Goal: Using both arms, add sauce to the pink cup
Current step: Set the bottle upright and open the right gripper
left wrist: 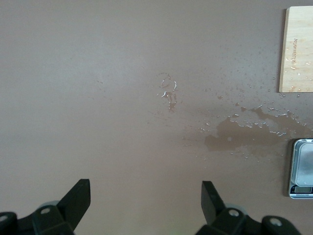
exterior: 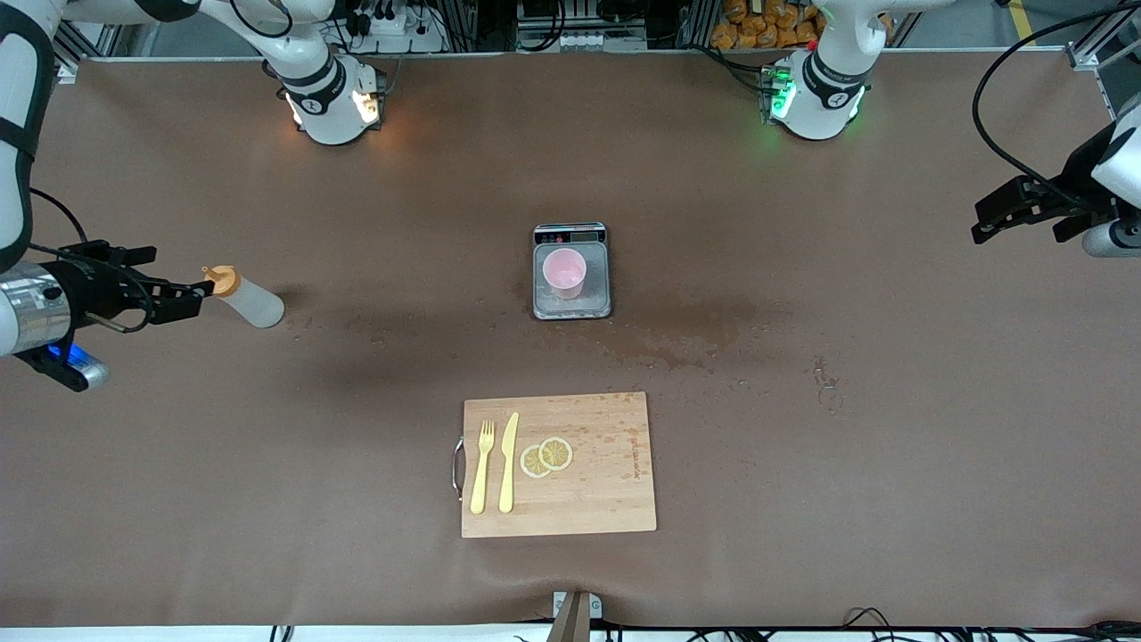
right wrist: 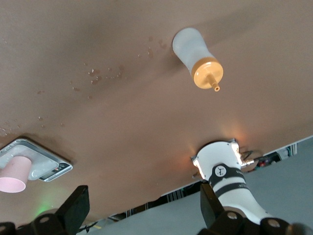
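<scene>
Bottle: clear plastic sauce bottle with orange cap [exterior: 250, 300] stands near the desk's [exterior: 802, 464] right-arm edge.
Cup: round pink cup [exterior: 564, 272] sits on the silver scale [exterior: 571, 303], mid-desk.
Right gripper [exterior: 192, 294]: jaws spread, well clear of the cap.
Left gripper [exterior: 1003, 214]: jaws spread, waiting.
Tip: bottle should be gripped at its middle.

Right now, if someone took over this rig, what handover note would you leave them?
Right tool: open, up at the right arm's end of the table, well clear of the orange cap of the sauce bottle, holding nothing.
Left tool: open, waiting above the left arm's end, holding nothing.
Sauce bottle stands on the table by itself.
Pink cup sits upright on the scale at mid-table; no sauce shows in it.
Wet patches lie beside the scale.
Done or left: this fits either the bottle about to be picked up or just set back down, so check the cup before acting.
</scene>
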Robot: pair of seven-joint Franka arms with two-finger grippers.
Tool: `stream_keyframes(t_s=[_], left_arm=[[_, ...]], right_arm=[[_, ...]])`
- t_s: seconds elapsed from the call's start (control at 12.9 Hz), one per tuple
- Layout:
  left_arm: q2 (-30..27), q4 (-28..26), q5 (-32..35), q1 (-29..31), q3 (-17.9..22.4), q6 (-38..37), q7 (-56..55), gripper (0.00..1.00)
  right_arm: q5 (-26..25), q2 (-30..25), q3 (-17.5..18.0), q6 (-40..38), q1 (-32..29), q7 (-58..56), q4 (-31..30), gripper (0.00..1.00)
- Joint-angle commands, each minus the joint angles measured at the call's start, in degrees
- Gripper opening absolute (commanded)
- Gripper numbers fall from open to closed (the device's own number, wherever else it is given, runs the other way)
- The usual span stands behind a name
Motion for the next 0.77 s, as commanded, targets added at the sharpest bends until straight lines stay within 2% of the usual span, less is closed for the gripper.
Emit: stream_keyframes(t_s=[0.0,0.15,0.31,0.39,0.62,0.7], left_arm=[[-0.5,-0.3,-1.0,0.3,0.0,-0.4,0.9,1.00],[-0.4,-0.3,-1.0,0.2,0.0,-0.3,0.8,1.00],[0.0,-0.4,-1.0,0.2,0.0,0.0,0.8,1.00],[0.0,-0.4,-1.0,0.1,-0.1,0.2,0.8,1.00],[-0.1,-0.7,-1.0,0.2,-0.1,0.2,0.9,1.00],[-0.1,-0.7,-1.0,0.2,-0.1,0.2,0.9,1.00]], right_arm=[[-2.6,-10.3,0.1,8.4,0.4,-7.8,-14.4,1.00],[-2.8,-17.2,0.2,16.8,0.7,-8.5,-24.9,1.00],[-2.9,-22.1,0.2,22.7,1.8,-8.5,-31.5,1.00],[-3.1,-22.6,0.2,23.3,1.9,-8.6,-32.0,1.00],[-8.7,-23.9,0.3,24.4,5.1,-11.3,-32.3,1.00],[-8.8,-24.4,0.2,25.0,5.1,-14.4,-32.3,1.00]])
